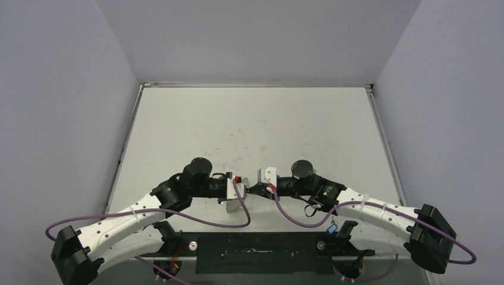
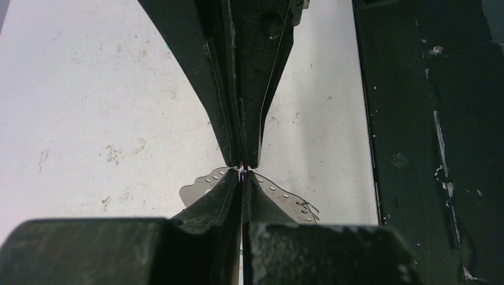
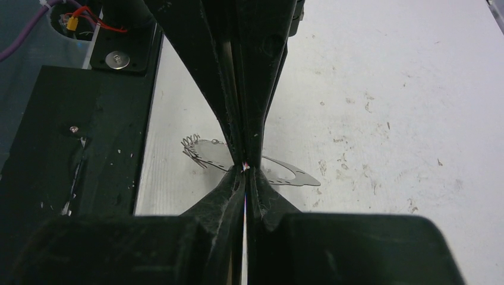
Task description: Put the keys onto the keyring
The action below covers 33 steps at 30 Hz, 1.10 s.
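- The left arm's black two-finger pincer [image 1: 246,190] and the right arm's black two-finger pincer [image 1: 255,190] meet tip to tip over the near part of the scuffed white worktop [image 1: 249,124].
- In the left wrist view, the left pincer [image 2: 242,177] has its fingers pressed flat together. The right pincer [image 2: 242,159] comes in from above, closed just as tight.
- A tiny glint sits where the four tips touch (I cannot tell whether metal is pinched there).
- The thin pale-grey flat metal piece shows on both sides of the joined tips, with small holes along its rim.
- In the right wrist view, the metal piece spreads left and right of the tips. A small coil of fine wire [image 3: 190,142] sits at its left end, near the worktop's edge.
- Whether the metal piece lies on the surface or hangs above it cannot be told.
- A small bright-blue piece [image 1: 333,226] sits beside the right arm's base, too small to identify.
- Purple cables [image 1: 196,218] loop from both arms over the black base plate [image 1: 255,249].
- A small panel with greenish marks [image 1: 325,191] on the right wrist is too small to read.
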Each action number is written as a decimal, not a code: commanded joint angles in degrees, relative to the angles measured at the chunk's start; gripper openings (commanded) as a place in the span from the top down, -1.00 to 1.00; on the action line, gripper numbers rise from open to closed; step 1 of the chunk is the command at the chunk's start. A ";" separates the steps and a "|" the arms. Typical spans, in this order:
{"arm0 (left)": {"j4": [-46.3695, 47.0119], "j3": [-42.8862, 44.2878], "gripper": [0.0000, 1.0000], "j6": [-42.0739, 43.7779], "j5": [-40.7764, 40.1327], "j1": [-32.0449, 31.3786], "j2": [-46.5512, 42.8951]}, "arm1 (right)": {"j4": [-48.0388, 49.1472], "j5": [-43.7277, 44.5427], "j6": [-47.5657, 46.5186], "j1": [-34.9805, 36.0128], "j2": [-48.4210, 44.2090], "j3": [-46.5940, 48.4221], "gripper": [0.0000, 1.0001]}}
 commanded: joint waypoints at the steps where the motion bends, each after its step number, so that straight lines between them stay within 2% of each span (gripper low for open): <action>1: 3.23 0.29 1.00 -0.60 0.08 -0.16 -2.25 | 1.18 0.15 -0.44 0.36 -0.26 2.41 1.00; 4: 3.29 -0.52 0.96 -0.64 -1.75 -0.19 -3.52 | 3.66 0.30 1.49 0.29 -1.33 1.48 1.00; 6: 3.84 -1.67 0.67 -1.17 -3.55 -0.21 -4.87 | 6.29 0.55 2.82 0.28 -2.41 -0.03 1.00; 8: 5.30 -3.48 0.48 -2.42 -5.42 -0.26 -6.77 | 8.78 0.92 4.01 0.32 -3.44 -1.28 1.00; 13: 16.29 -10.49 0.25 -6.77 -8.03 -0.21 -12.21 | 13.50 0.35 6.69 0.15 -5.12 -3.43 1.00; 19: 31.00 -17.71 0.24 -12.05 -6.76 -0.21 -13.89 | 16.24 -0.85 8.68 0.10 -4.93 -4.04 1.00; 22: 36.58 -19.46 0.31 -13.94 -5.69 -0.19 -13.32 | 16.42 -1.19 8.97 0.17 -4.68 -4.04 1.00; 30: 41.88 -20.77 0.35 -16.18 -5.08 -0.21 -13.04 | 16.69 -0.89 9.23 0.18 -4.84 -4.48 1.00; 33: 42.06 -20.41 0.43 -16.44 -4.14 -0.21 -12.16 | 16.83 -0.89 9.34 0.18 -4.75 -4.44 1.00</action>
